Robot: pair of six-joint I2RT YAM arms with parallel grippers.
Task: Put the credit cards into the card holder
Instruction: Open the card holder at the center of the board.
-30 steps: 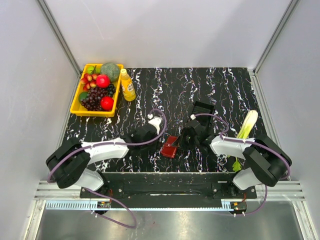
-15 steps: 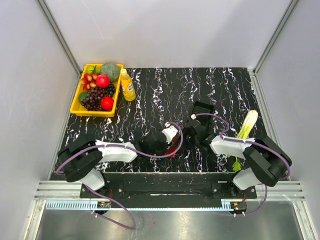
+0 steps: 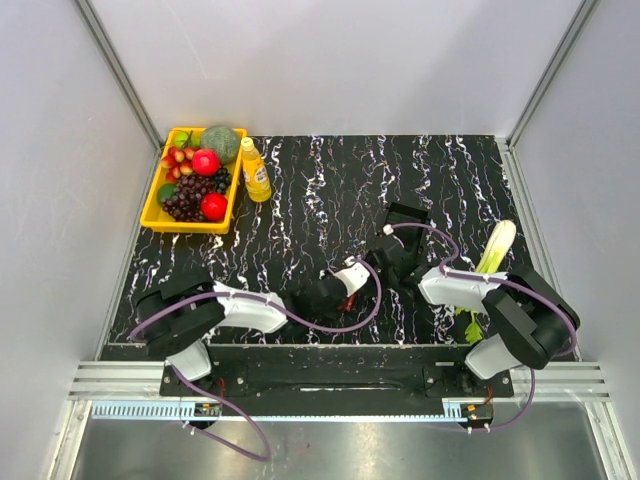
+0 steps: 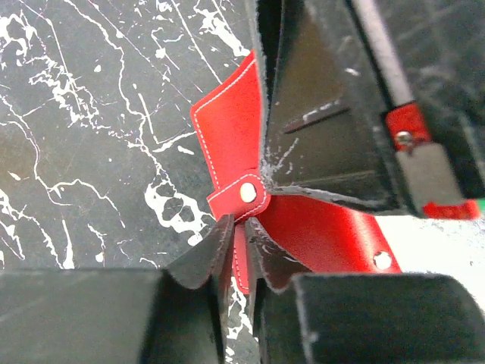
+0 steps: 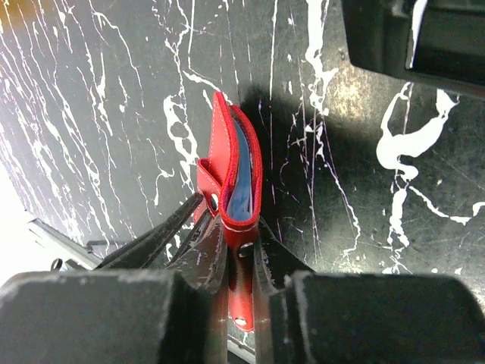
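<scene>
Card holder (image 5: 231,163) is on edge low over the worktop (image 5: 98,114), front middle, pinched between the fingers of the right gripper (image 5: 231,231). A pale blue credit card (image 5: 242,189) shows in its pocket. The left gripper (image 4: 239,246) is nipped onto the holder's snap flap. Risk: opposed pulls could slip the thin flap free or twist the holder, spilling the card.

The top view is bright and even, lit softly from above. The black desk (image 3: 330,170) shows hardly any glare, with only faint shadows under the arms. In the wrist views the left tool (image 4: 236,258) and right tool (image 5: 239,258) are dark and blurred up close. The card holder (image 5: 236,174) is sharp and casts a soft shadow beside it. A pale patch at the edge of each wrist view is burnt out.
</scene>
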